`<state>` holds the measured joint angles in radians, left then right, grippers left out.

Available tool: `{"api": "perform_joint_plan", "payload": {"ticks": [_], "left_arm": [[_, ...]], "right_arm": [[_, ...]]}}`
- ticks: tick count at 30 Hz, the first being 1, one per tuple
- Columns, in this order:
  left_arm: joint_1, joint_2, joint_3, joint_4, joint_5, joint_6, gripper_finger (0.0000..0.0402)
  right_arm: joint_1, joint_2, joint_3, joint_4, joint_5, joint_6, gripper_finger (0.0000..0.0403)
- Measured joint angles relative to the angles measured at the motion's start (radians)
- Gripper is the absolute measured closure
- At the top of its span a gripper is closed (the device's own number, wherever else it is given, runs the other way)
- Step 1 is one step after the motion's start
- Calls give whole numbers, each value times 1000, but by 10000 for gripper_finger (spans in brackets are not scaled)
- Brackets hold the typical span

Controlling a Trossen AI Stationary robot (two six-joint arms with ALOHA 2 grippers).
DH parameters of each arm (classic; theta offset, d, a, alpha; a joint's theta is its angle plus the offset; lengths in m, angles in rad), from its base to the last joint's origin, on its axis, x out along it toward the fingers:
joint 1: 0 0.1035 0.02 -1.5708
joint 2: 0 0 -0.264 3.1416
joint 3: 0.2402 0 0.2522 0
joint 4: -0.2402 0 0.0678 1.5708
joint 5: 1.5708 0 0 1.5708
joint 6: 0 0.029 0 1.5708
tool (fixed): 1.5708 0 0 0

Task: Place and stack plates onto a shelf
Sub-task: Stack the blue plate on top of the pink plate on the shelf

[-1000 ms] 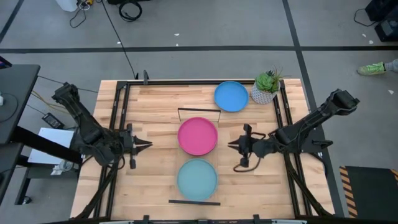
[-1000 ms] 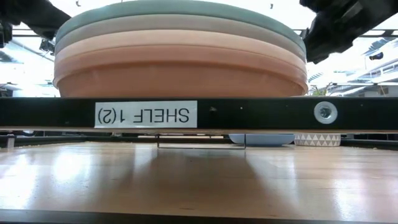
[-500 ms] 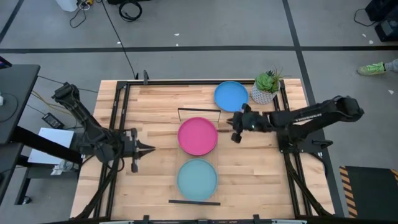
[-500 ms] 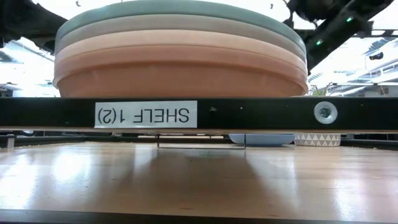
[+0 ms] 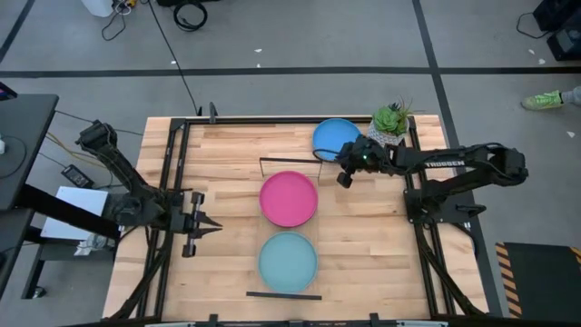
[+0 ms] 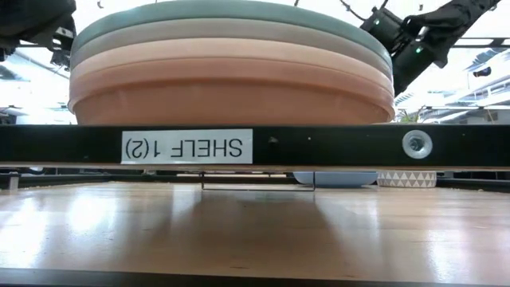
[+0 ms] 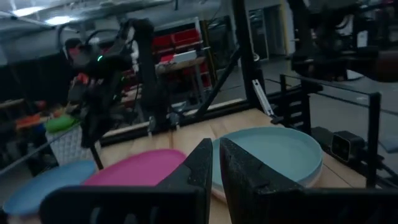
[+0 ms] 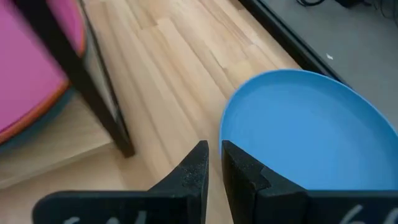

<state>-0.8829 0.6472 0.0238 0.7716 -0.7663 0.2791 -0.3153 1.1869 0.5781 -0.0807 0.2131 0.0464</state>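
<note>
Left arm: its dark two-finger left gripper (image 5: 207, 223) hangs at the table's left side, left of the shelf, pointing toward the two stacks; fingertips pressed together on nothing (its wrist view shows them nearly touching)
Shelf: long pale-wood shelf board (image 5: 320, 222) running down the table's middle, thin black wire rails at both short ends; the low view shows its black front bar labelled in upside-down letters
Near stack: round matte light aqua plate (image 5: 288, 262) on top at the shelf's near end; in the low view tan, pink-tan and orange plates lie beneath it
Middle stack: round matte pink plate (image 5: 289, 199) on top, just beyond the aqua one, apart from it; an orange rim peeks from under it in the right wrist view
Right arm: dark right gripper (image 5: 341, 175) reaches in over the table, at the near edge of the round matte blue plate (image 8: 311, 137); fingers closed, gripping nothing
Blue plate: flat on the plank tabletop (image 5: 227, 150) at the far side, off the shelf, beside a small white potted plant (image 5: 388, 128)
</note>
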Motion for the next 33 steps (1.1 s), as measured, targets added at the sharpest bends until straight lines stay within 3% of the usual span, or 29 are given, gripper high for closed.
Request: {"api": "perform_joint_plan", "payload": {"ticks": [7,16,24,33], "left_arm": [[0,0,0,9,50,128,365],[0,0,0,-99,280,161,365],[13,0,0,-95,241,69,365],[59,0,0,-97,236,19,365]], "right_arm": [[-65,130,32,19,-33,-7,333],[-99,211,131,-14,-33,-88,275],[-111,284,153,-65,-49,-160,230],[-111,356,153,-137,-12,-222,225]]}}
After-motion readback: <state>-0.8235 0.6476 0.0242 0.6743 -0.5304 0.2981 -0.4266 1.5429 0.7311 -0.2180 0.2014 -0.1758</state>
